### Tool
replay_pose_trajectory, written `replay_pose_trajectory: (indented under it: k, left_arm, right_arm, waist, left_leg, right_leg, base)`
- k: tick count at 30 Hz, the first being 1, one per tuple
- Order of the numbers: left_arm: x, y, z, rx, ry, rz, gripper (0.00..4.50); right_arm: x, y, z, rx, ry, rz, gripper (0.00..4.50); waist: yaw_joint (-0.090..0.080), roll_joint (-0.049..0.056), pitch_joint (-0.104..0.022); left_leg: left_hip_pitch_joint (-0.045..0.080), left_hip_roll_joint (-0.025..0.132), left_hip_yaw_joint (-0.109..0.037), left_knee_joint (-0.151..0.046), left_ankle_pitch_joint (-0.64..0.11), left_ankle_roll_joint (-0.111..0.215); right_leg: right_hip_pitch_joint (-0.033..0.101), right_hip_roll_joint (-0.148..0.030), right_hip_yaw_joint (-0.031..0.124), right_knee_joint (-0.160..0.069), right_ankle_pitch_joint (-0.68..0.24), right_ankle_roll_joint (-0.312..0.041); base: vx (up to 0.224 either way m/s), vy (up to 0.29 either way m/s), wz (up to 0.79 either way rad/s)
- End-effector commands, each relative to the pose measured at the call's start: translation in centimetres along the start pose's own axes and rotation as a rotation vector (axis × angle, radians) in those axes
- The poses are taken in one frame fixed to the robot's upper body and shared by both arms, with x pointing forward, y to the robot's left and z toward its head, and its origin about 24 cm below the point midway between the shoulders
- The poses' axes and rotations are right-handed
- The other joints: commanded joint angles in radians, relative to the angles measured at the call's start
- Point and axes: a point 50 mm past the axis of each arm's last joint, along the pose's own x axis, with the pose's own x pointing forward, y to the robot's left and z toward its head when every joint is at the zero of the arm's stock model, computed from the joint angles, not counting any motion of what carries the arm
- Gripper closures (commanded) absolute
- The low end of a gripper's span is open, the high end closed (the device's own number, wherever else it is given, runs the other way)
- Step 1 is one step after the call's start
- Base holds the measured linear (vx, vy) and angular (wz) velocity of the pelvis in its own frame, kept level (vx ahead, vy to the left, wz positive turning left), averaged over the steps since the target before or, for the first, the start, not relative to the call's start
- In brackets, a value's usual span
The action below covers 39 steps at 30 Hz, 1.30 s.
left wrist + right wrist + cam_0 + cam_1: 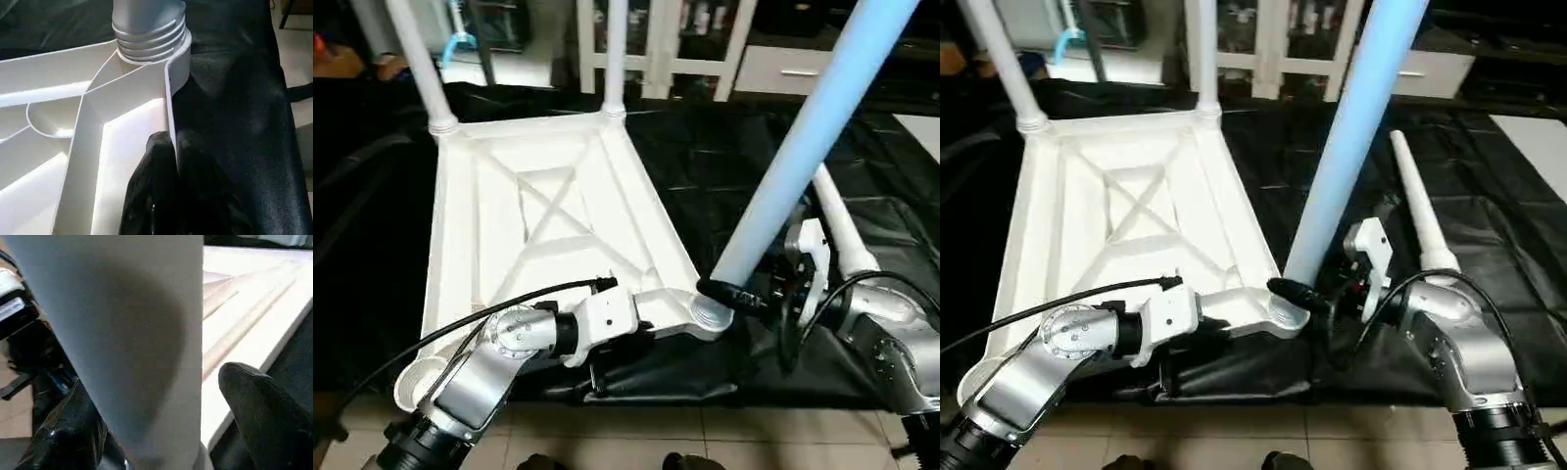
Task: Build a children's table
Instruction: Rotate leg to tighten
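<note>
The white table top (548, 215) lies upside down on a black cloth, X ribs facing up. Two legs (421, 59) (615, 54) stand in its far corner sockets. A third leg (803, 147) rises tilted from the near right socket (710, 311), its threads showing at the socket mouth (149, 36). My right gripper (154, 387) is open around this leg's base, one finger (63, 431) against it and the other (259, 406) clear of it. My left gripper (175, 147) is shut on the top's rim wall just beside that socket. Another leg (1415, 211) lies on the cloth at the right.
The near left socket (416, 382) holds nothing. A white glass-door cabinet (656, 39) stands behind the cloth (724, 147). A white flat board (925, 132) shows at the right edge. Tiled floor (705, 441) runs along the front. A black cable (460, 323) arcs over my left forearm.
</note>
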Motion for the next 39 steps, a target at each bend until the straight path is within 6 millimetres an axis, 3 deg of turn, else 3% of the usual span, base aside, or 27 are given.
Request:
replay_pose_trajectory:
  k: [1, 9, 16, 19, 20, 23, 25, 27, 28, 30, 31, 32, 33, 34, 35, 36, 39]
  left_arm:
    - [-0.1, -0.3, 1.9, 0.046, -0.127, -0.026, 4.5]
    - [-0.2, -0.4, 1.7, 0.037, -0.122, -0.037, 4.5]
    - [-0.2, -0.5, 1.6, 0.037, -0.109, -0.053, 4.5]
    - [0.1, -0.3, 1.3, 0.039, -0.071, -0.023, 4.5]
    - [0.5, 0.0, 1.1, 0.036, -0.035, 0.014, 4.5]
    - [1.1, 0.3, 0.9, 0.023, 0.002, 0.052, 4.5]
    - [2.1, 0.8, 1.0, -0.006, 0.037, 0.107, 4.5]
    - [2.5, 0.9, 1.1, -0.018, 0.045, 0.127, 4.5]
    - [3.6, 1.8, 1.2, -0.081, 0.089, 0.224, 4.5]
    - [4.5, 2.8, 1.2, -0.17, 0.144, 0.351, 4.5]
    - [4.8, 3.1, 1.2, -0.196, 0.16, 0.388, 4.5]
    - [5.6, 3.8, 1.8, -0.232, 0.15, 0.44, 4.5]
    - [5.6, 3.8, 1.8, -0.232, 0.15, 0.44, 4.5]
    - [5.6, 3.8, 1.8, -0.232, 0.15, 0.44, 4.5]
    - [6.0, 4.1, 2.2, -0.222, 0.138, 0.456, 4.5]
    - [6.0, 4.1, 2.2, -0.222, 0.138, 0.456, 4.5]
    - [5.2, 4.2, 1.8, -0.156, 0.133, 0.437, 4.5]
  right_arm:
    - [-0.2, -0.1, -0.7, 0.035, 0.025, -0.016, 1.28]
    - [-0.4, -0.1, -0.9, 0.031, 0.044, 0.009, 1.93]
    - [-0.7, -0.3, -1.3, 0.017, 0.076, -0.027, 2.39]
    - [-0.1, -1.1, -1.6, -0.016, 0.087, -0.171, 2.44]
    - [0.5, -1.8, -1.8, -0.019, 0.08, -0.293, 2.47]
    - [1.3, -2.4, -1.9, 0.005, 0.062, -0.432, 2.54]
    - [2.2, -3.2, -2.3, 0.055, 0.047, -0.628, 2.56]
    - [2.6, -3.3, -2.5, 0.077, 0.049, -0.692, 2.6]
    - [3.4, -3.8, -3.0, 0.131, 0.035, -0.852, 2.61]
    - [4.3, -4.2, -3.3, 0.174, 0.012, -1.0, 2.62]
    - [4.6, -4.3, -3.4, 0.181, 0.008, -1.038, 2.62]
    - [6.2, -4.0, -3.3, 0.154, 0.001, -1.053, 2.63]
    - [6.2, -4.0, -3.3, 0.154, 0.001, -1.053, 2.63]
    - [6.2, -4.0, -3.3, 0.154, 0.001, -1.053, 2.63]
    - [7.9, -3.5, -2.8, 0.135, -0.021, -1.009, 2.63]
    - [7.9, -3.5, -2.8, 0.135, -0.021, -1.009, 2.63]
    - [9.3, -2.7, -1.0, 0.119, -0.133, -0.825, 2.63]
  waist:
    - [0.002, -0.019, -0.064]
    - [-0.001, -0.019, -0.063]
    - [0.0, -0.019, -0.067]
    - [-0.001, -0.02, -0.068]
    - [-0.005, -0.02, -0.07]
    - [-0.016, -0.019, -0.069]
    - [-0.03, -0.02, -0.07]
    - [-0.043, -0.019, -0.068]
    - [-0.053, -0.02, -0.071]
    - [-0.064, -0.017, -0.07]
    - [-0.067, -0.017, -0.07]
    - [-0.068, -0.016, -0.072]
    - [-0.068, -0.016, -0.072]
    - [-0.072, -0.009, -0.074]
    - [-0.077, -0.012, -0.071]
    - [-0.079, -0.006, -0.074]
    - [-0.077, -0.011, -0.073]
  left_leg:
    - [0.012, 0.015, -0.002, -0.067, -0.271, 0.057]
    - [0.012, 0.014, -0.005, -0.069, -0.313, 0.039]
    - [0.012, 0.014, -0.005, -0.068, -0.308, 0.037]
    - [0.01, 0.013, -0.004, -0.067, -0.293, 0.034]
    - [0.007, 0.011, -0.006, -0.069, -0.293, 0.028]
    - [0.007, 0.009, -0.01, -0.072, -0.324, 0.003]
    - [0.009, 0.007, -0.013, -0.072, -0.361, -0.016]
    - [0.01, 0.003, -0.018, -0.074, -0.399, -0.034]
    - [0.011, 0.004, -0.022, -0.072, -0.428, -0.045]
    - [0.019, 0.001, -0.026, -0.068, -0.486, -0.058]
    - [0.018, 0.0, -0.029, -0.067, -0.497, -0.061]
    - [0.027, -0.005, -0.032, -0.064, -0.535, -0.048]
    - [0.027, -0.005, -0.032, -0.064, -0.535, -0.048]
    - [0.019, 0.0, -0.043, -0.073, -0.543, -0.032]
    - [0.011, 0.003, -0.046, -0.078, -0.544, -0.031]
    - [0.01, 0.004, -0.051, -0.082, -0.556, -0.034]
    - [0.021, 0.002, -0.046, -0.077, -0.564, -0.02]
  right_leg:
    - [0.041, -0.022, 0.017, -0.069, -0.376, -0.152]
    - [0.038, -0.02, 0.017, -0.073, -0.439, -0.128]
    - [0.038, -0.02, 0.018, -0.072, -0.428, -0.126]
    - [0.038, -0.019, 0.018, -0.071, -0.416, -0.127]
    - [0.041, -0.019, 0.016, -0.069, -0.425, -0.122]
    - [0.038, -0.018, 0.013, -0.074, -0.478, -0.102]
    - [0.034, -0.016, 0.011, -0.08, -0.505, -0.09]
    - [0.03, -0.015, 0.006, -0.086, -0.561, -0.071]
    - [0.028, -0.015, 0.004, -0.086, -0.561, -0.062]
    - [0.018, -0.012, -0.003, -0.093, -0.593, -0.053]
    - [0.021, -0.011, -0.008, -0.095, -0.598, -0.048]
    - [0.02, -0.011, -0.02, -0.111, -0.621, -0.031]
    - [0.02, -0.011, -0.02, -0.111, -0.621, -0.031]
    - [0.042, -0.016, -0.035, -0.115, -0.57, -0.039]
    - [0.047, -0.018, -0.038, -0.114, -0.547, -0.044]
    - [0.053, -0.019, -0.042, -0.112, -0.509, -0.057]
    - [0.044, -0.025, -0.043, -0.117, -0.482, -0.085]
  base:
    - [0.0, 0.0, 0.0]
    - [0.0, 0.0, 0.0]
    - [0.0, 0.0, 0.0]
    - [0.0, 0.0, 0.0]
    - [0.0, 0.0, 0.0]
    - [0.0, 0.0, 0.0]
    - [0.0, 0.0, 0.0]
    - [0.0, 0.0, 0.0]
    - [0.0, 0.0, 0.0]
    - [0.0, 0.0, 0.0]
    - [0.0, 0.0, 0.0]
    - [0.0, 0.0, 0.0]
    - [0.0, 0.0, 0.0]
    - [0.0, 0.0, 0.0]
    - [0.0, 0.0, 0.0]
    - [0.0, 0.0, 0.0]
    - [0.0, 0.0, 0.0]
